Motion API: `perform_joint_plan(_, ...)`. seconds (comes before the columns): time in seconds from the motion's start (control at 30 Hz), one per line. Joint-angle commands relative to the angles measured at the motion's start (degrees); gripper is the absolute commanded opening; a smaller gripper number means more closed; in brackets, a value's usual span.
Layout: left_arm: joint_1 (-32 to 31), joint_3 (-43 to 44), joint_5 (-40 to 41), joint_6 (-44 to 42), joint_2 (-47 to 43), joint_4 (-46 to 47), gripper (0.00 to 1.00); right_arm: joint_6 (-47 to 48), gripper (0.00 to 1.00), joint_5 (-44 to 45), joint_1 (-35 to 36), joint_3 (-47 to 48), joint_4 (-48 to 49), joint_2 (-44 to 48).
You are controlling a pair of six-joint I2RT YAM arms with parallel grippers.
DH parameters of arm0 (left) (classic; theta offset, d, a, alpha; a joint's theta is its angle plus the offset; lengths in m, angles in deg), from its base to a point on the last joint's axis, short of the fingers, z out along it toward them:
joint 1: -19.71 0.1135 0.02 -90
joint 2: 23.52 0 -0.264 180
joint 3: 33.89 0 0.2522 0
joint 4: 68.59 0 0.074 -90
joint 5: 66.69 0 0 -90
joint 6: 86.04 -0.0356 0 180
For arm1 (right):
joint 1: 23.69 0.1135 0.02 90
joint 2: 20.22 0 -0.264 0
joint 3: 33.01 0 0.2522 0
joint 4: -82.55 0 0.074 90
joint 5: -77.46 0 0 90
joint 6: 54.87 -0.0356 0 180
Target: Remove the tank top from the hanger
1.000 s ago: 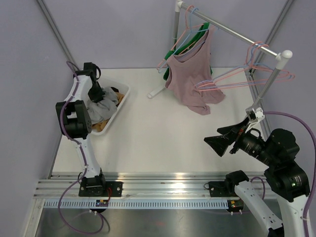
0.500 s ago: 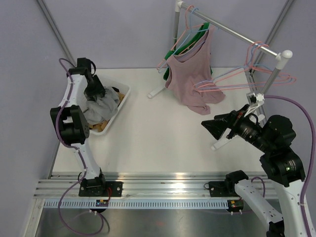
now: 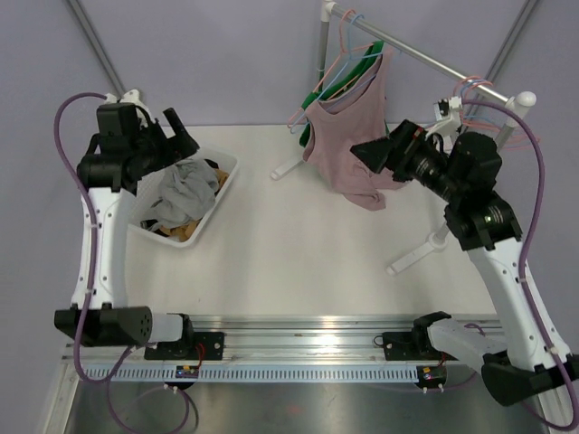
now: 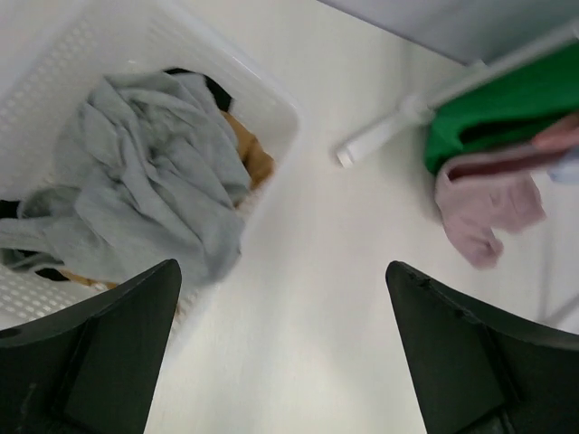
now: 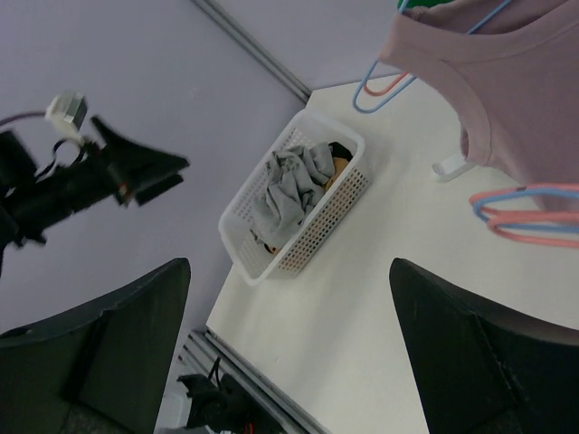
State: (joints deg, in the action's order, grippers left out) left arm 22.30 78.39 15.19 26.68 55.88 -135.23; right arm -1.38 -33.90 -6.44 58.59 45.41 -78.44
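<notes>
The mauve tank top [image 3: 344,149] hangs on a pink and blue hanger [image 3: 346,41] at the left end of the rack's rod [image 3: 425,59]. It also shows in the right wrist view [image 5: 525,90] and small in the left wrist view [image 4: 484,199]. My right gripper [image 3: 375,149] is open, raised just right of the tank top's lower half, nothing between its fingers [image 5: 289,271]. My left gripper [image 3: 181,136] is open and empty above the far end of the white basket [image 3: 224,185], with bare table between its fingers [image 4: 280,271].
The basket [image 4: 276,104] holds a crumpled grey garment [image 3: 185,185] over darker and orange ones. A green garment [image 3: 339,86] hangs behind the tank top. Empty pink and blue hangers [image 5: 529,212] hang further along the rod. Rack feet [image 3: 289,167] rest on the table.
My left gripper opened, let go of the grey garment in the basket and lifted away. My right arm swung up and left from the table's right side to the tank top.
</notes>
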Motion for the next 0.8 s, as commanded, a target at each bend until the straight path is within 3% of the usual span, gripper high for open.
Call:
perform_joint_plan(0.0, -6.0, -7.6, 2.3, -1.6, -12.0, 3.2, 0.99, -2.0, 0.99, 5.7, 1.0, 5.6, 4.5, -5.7)
perform_joint_plan(0.1, -9.4, -17.6, 5.4, -2.0, -21.5, 5.0, 0.99, 0.5, 1.0, 14.2, 6.3, 10.6, 3.7, -11.8)
perform_joint_plan(0.23, -10.1, -31.8, 7.1, -4.4, -32.4, 8.1, 0.99, 1.3, 0.99, 32.6, 11.8, 16.0, 1.8, -21.1)
perform_joint_plan(0.33, -10.1, -37.0, 7.9, -5.0, -39.1, 10.5, 0.99, 1.9, 1.0, 43.3, 14.6, 20.6, 1.1, -27.8)
perform_joint_plan(0.53, -10.1, -45.4, 11.1, -5.4, -45.7, 12.6, 0.99, 5.9, 0.93, 53.3, 15.5, 34.5, -1.1, -40.7)
perform_joint_plan(0.77, -10.1, -47.0, 6.1, -5.3, -46.1, 13.9, 0.99, 10.1, 0.79, 55.5, 15.4, 49.5, -5.1, -52.6)
